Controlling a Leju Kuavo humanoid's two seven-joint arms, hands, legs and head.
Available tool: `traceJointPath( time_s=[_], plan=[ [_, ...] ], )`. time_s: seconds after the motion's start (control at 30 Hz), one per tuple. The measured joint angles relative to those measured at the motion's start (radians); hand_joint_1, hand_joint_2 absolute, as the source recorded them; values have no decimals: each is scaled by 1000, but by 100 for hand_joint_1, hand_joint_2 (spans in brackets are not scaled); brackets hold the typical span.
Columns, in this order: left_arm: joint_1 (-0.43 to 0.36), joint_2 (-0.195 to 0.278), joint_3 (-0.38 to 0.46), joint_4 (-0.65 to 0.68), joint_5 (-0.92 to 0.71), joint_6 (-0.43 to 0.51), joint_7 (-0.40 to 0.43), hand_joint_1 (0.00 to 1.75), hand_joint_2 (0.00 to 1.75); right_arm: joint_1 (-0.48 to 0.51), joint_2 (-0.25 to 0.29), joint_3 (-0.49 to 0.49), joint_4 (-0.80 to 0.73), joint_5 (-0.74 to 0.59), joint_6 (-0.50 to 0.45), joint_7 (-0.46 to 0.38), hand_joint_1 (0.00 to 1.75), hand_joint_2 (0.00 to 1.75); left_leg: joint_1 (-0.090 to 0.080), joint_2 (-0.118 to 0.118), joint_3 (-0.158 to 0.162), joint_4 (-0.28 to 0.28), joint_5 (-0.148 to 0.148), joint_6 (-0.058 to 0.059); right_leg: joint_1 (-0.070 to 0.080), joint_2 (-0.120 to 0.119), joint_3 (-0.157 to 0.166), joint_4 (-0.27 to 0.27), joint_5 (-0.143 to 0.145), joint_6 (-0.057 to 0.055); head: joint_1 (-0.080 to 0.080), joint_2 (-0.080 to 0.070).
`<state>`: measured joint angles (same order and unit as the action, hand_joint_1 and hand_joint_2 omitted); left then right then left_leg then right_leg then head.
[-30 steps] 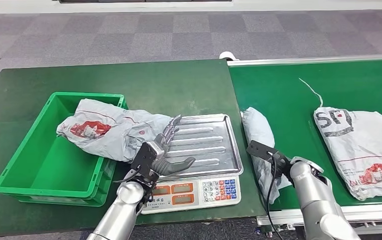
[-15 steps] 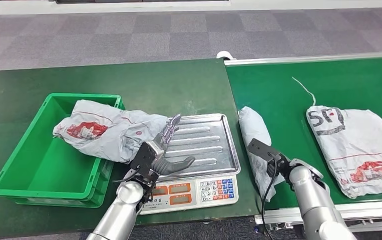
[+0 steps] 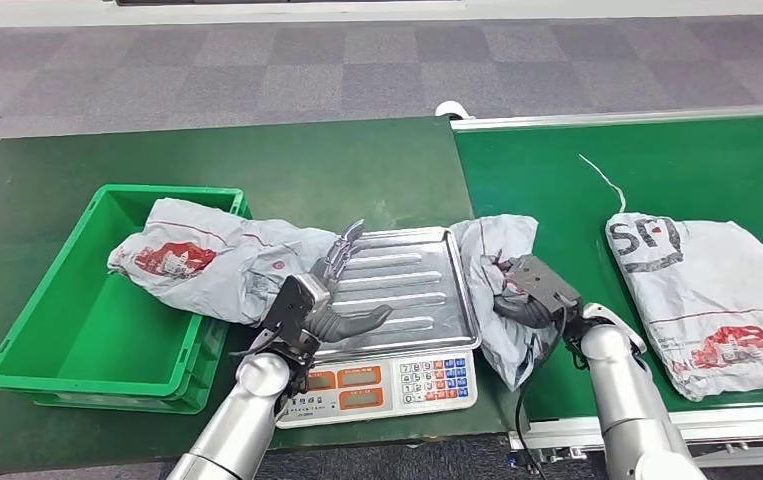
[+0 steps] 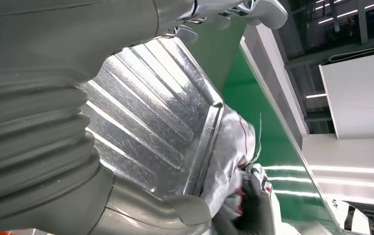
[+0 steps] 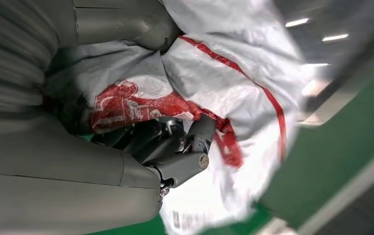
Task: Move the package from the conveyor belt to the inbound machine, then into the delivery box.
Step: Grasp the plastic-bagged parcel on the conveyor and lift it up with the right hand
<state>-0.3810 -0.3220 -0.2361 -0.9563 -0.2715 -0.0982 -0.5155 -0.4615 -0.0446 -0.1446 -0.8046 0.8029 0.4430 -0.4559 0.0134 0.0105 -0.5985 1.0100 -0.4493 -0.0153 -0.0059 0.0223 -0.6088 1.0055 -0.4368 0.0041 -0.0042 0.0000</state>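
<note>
A grey plastic package (image 3: 497,290) with red print lies at the conveyor belt's left end, bunched up against the scale's steel tray (image 3: 407,290). My right hand (image 3: 532,292) grips it; its dark fingers (image 5: 175,142) dig into the crumpled bag (image 5: 224,88). My left hand (image 3: 322,300) hovers open over the tray's left side, fingers spread, holding nothing. In the left wrist view the ribbed tray (image 4: 145,98) has the package (image 4: 229,156) at its rim. Another grey package (image 3: 217,262) lies draped over the green delivery box (image 3: 87,350) and the tray's edge.
A third, larger package (image 3: 707,290) lies on the green belt (image 3: 657,170) to the right, with a white string beside it. The scale's keypad (image 3: 427,380) faces me. Dark green tabletop (image 3: 257,170) stretches behind the box and scale.
My right hand has closed on the small package and pulled it left and up, bunching it against the tray. The big package drifted left on the belt. My left hand stayed put.
</note>
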Motion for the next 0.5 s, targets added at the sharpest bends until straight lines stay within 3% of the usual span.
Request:
traceJointPath(
  time_s=[0.13, 0.33, 0.5],
  plan=[
    [-17, -5, 0, 29, 10, 6, -8, 0, 175, 38, 3, -7, -87, -98, 31, -91, 175, 175, 0, -1, -1, 0, 0, 0, -1, -1, 0, 0, 0, 0, 0, 0],
    [-32, -12, 0, 61, 17, 13, -17, 0, 175, 88, 39, -77, -199, -139, 94, -207, 175, 175, -2, -1, -2, 0, -1, 2, -3, -1, 0, 0, -1, 1, 0, 0],
    [-37, -17, 0, 73, 37, 39, -52, 0, 175, 120, 80, -159, -311, -162, 162, -240, 175, 175, -2, -2, -2, 0, -1, 2, -3, -2, -1, 0, -1, 2, 0, 0]
  ],
)
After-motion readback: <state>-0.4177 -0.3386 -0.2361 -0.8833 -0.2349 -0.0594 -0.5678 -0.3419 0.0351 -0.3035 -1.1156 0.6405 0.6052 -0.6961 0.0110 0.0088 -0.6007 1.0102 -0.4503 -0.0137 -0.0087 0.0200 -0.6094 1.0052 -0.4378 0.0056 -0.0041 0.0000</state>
